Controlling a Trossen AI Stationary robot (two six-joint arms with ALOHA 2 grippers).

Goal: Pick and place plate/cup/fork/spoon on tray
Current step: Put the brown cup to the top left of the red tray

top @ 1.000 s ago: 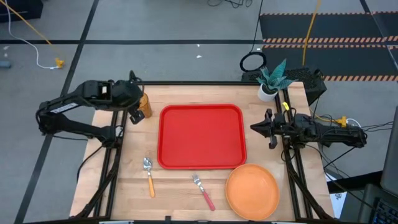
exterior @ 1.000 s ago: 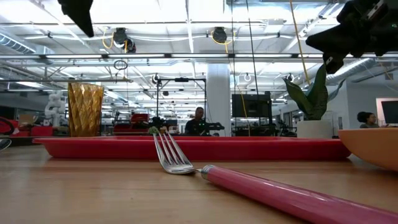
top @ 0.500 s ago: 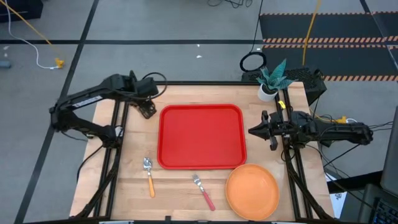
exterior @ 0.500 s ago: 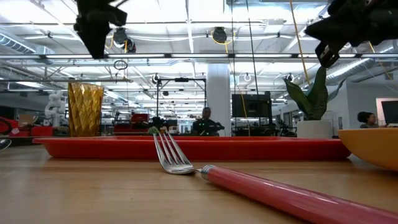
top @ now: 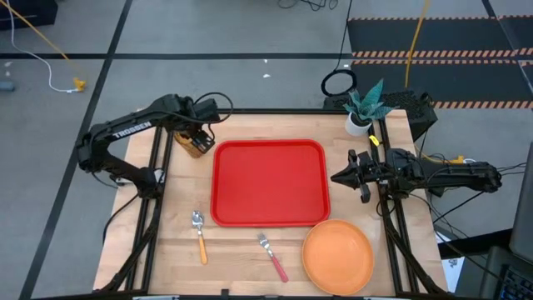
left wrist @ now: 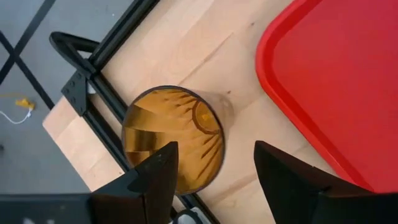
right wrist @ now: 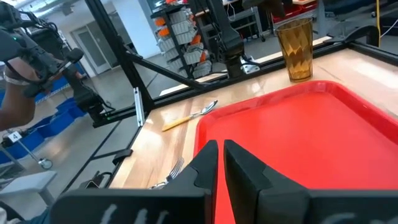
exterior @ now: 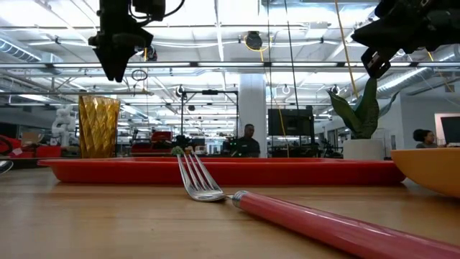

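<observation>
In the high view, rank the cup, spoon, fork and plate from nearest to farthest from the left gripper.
1. The cup: directly under the open left gripper, off the tray's far-left corner.
2. The spoon: near the table's front, left of the tray.
3. The fork: front edge, below the tray.
4. The plate: front-right corner.

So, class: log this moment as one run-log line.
left gripper: open above cup | right gripper: shut, waiting | tray: bare
</observation>
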